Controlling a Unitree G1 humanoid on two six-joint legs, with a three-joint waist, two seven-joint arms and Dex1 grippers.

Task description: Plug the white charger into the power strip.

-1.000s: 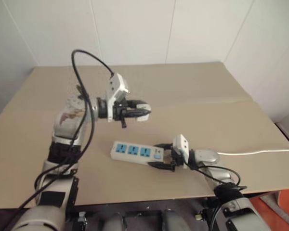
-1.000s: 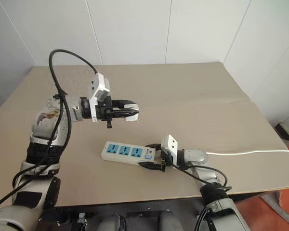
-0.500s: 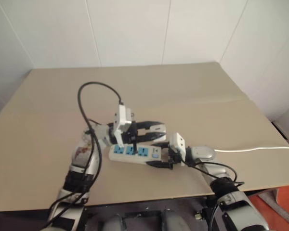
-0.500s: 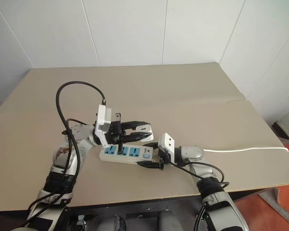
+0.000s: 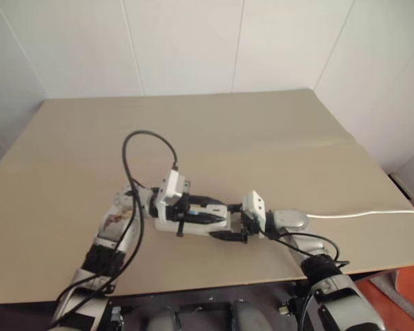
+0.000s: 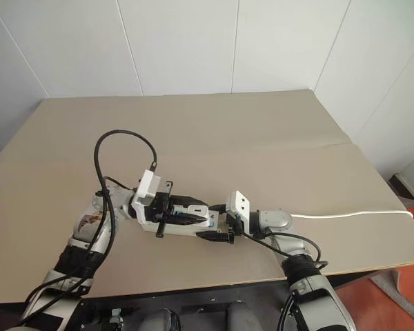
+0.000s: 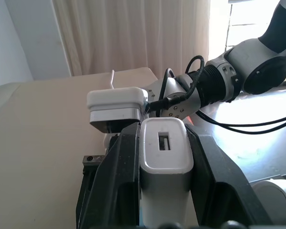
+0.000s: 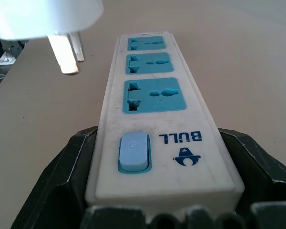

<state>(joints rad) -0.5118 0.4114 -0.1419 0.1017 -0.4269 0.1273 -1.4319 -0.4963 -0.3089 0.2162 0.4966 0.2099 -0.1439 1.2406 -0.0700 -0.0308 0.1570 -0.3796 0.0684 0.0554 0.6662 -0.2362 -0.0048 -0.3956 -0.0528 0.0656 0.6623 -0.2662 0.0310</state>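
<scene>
A white charger [image 7: 164, 157] is seen pinched between the two black fingers [image 7: 118, 181] of the left gripper [image 6: 193, 212], which is held low over the power strip [image 8: 155, 119] on a tan table [image 5: 262, 138]. The charger's metal prongs [image 8: 66, 53] are seen hanging just above the strip, beside its blue socket faces [image 8: 154, 94] and not yet seated in any of them. The strip lies flat near the table's front edge, and its switch end is gripped from both sides by the right gripper [image 5: 233, 227], whose black fingers [image 8: 62, 176] are pressed against the strip's long edges beside the pale blue switch [image 8: 133, 152]. A white cord [image 5: 366, 214] is seen running from behind the right wrist toward the table's right edge. A black cable [image 5: 141, 148] is looped above the left forearm. The two grippers are pointed toward each other, nearly tip to tip, along the length of the strip. White wall panels [image 5: 186, 45] are seen behind the table.
</scene>
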